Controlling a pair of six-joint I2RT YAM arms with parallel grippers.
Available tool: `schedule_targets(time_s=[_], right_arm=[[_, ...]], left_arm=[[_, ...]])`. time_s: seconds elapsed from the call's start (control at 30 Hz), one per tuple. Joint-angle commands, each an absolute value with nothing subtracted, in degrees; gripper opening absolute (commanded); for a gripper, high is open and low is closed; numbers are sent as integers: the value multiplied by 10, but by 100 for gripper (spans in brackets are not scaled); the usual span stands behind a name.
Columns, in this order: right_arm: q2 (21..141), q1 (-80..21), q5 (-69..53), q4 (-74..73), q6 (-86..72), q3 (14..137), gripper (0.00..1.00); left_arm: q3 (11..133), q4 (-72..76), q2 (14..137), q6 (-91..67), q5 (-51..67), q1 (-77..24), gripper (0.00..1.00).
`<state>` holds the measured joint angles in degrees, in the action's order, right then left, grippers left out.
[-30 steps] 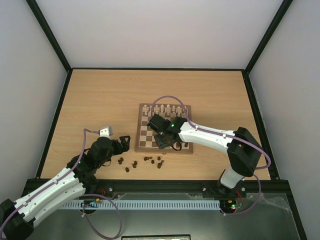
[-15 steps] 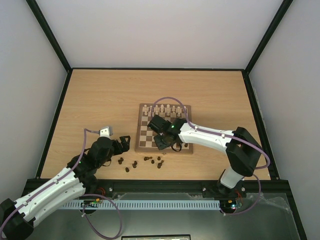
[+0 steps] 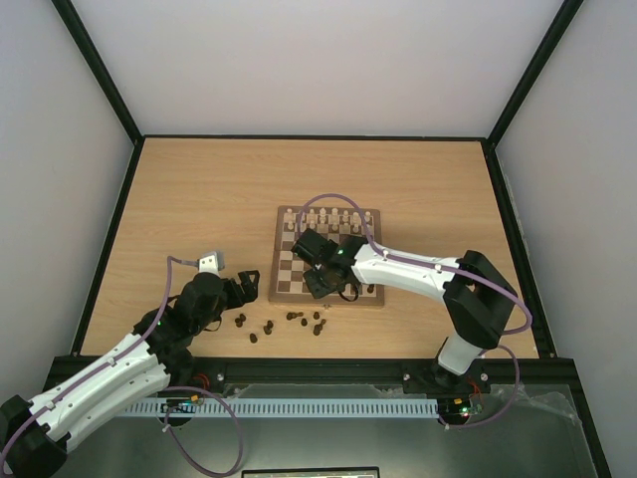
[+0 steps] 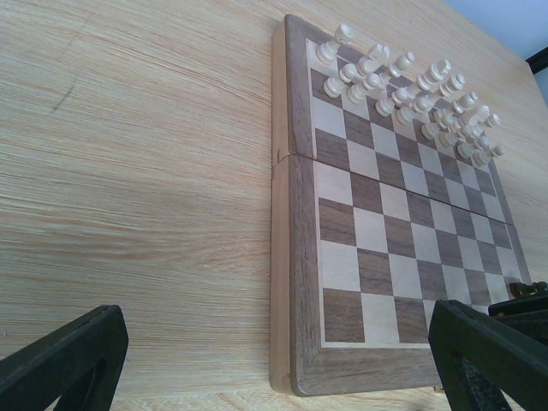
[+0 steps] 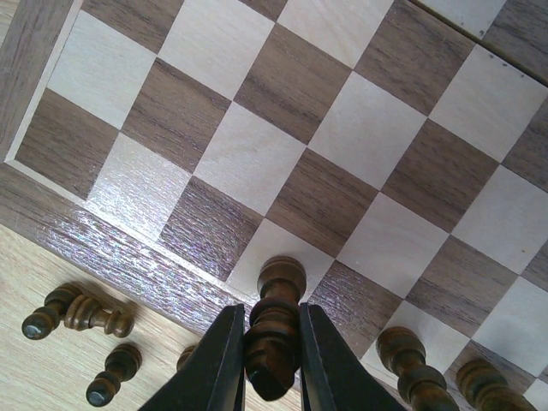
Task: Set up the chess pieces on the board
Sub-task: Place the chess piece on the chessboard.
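We see the right fingers [image 5: 228, 353] pinching one tiny dark brown turned chess piece [image 5: 276, 315] over the near row of the board [image 5: 291, 86], a brown-and-tan checkered square close to the table's [image 3: 199, 199] near edge. Other dark chess pieces [image 3: 269, 326] lie toppled on the table beside that edge. The left fingers [image 4: 68, 360] are spread wide, empty.

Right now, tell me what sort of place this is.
Probably a robot test cell: a table boxed in by pale walls and a black frame, a left arm and right arm bolted at its near edge, a chessboard on it.
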<state>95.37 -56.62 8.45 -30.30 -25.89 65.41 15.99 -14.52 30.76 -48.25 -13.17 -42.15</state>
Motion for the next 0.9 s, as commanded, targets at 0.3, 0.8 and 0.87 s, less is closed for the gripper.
schedule_targets(time_s=[0.3,0.8,0.87], right_arm=[[959,-564,71,-326,-251,665,17],[906,-564,82,-355,-251,689,37],[890,-567,80,-358,-254,689,37]], left_arm=[[157,-144,305,-483,-140,-423,99],[164,-150,304,-485,-143,-423,99],[170,-158,300,-485,-147,-423,99]])
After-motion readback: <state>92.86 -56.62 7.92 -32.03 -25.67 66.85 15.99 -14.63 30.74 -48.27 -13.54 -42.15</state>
